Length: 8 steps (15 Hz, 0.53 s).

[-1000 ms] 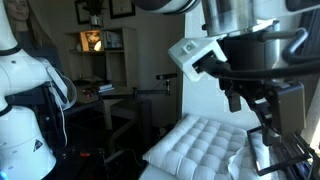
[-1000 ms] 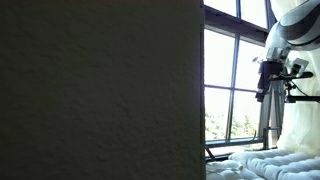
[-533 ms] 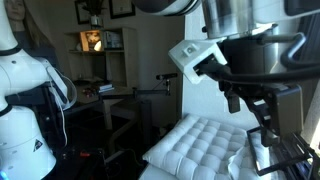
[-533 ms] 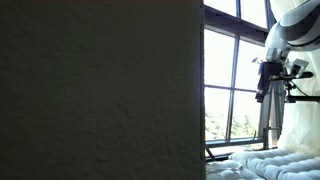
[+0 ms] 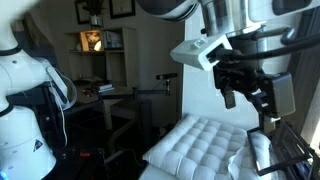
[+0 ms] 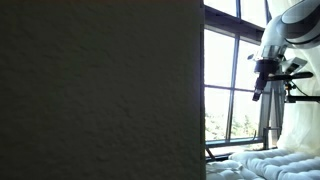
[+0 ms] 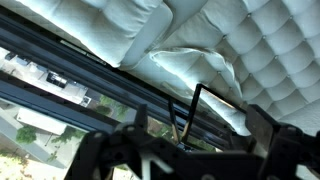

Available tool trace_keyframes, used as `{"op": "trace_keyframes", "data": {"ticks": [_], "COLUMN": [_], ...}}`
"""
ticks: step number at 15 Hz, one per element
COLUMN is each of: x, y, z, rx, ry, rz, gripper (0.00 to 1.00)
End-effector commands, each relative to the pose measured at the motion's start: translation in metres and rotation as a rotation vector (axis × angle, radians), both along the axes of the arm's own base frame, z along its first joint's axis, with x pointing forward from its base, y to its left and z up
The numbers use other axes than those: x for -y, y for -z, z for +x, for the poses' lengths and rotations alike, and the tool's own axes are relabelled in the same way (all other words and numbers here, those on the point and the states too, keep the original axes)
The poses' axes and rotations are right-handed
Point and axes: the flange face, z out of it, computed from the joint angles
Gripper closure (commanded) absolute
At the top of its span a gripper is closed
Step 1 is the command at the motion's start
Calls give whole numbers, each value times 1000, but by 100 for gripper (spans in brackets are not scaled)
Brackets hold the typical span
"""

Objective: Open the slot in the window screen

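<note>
In the wrist view a dark window frame rail [image 7: 90, 65] runs diagonally, with outdoor buildings and greenery seen through the glass. A thin dark open rectangular frame stands up from the rail. My gripper [image 7: 197, 120] is open, with one finger on each side of this open frame and not touching it. In both exterior views the gripper [image 5: 245, 90] [image 6: 260, 85] hangs above a white tufted cushion, close to the tall window [image 6: 225, 90]. The slot itself cannot be made out.
A white tufted cushion [image 5: 200, 145] [image 7: 270, 50] lies below the window, against the rail. A large dark panel [image 6: 100, 90] blocks most of an exterior view. A white robot body [image 5: 25, 100] and a desk with shelves [image 5: 100, 90] stand behind.
The gripper has shifted a little sideways over the cushion. Nothing was taken hold of.
</note>
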Motion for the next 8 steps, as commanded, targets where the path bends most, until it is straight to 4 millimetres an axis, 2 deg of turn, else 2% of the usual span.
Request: {"op": "trace_keyframes", "data": {"ticks": [1, 8], "x": [-17, -33], "y": [-6, -5], "z": [-4, 0], "rx": [23, 25], "ry": [-54, -90], "rz": [-46, -79], "gripper": [0, 0]}}
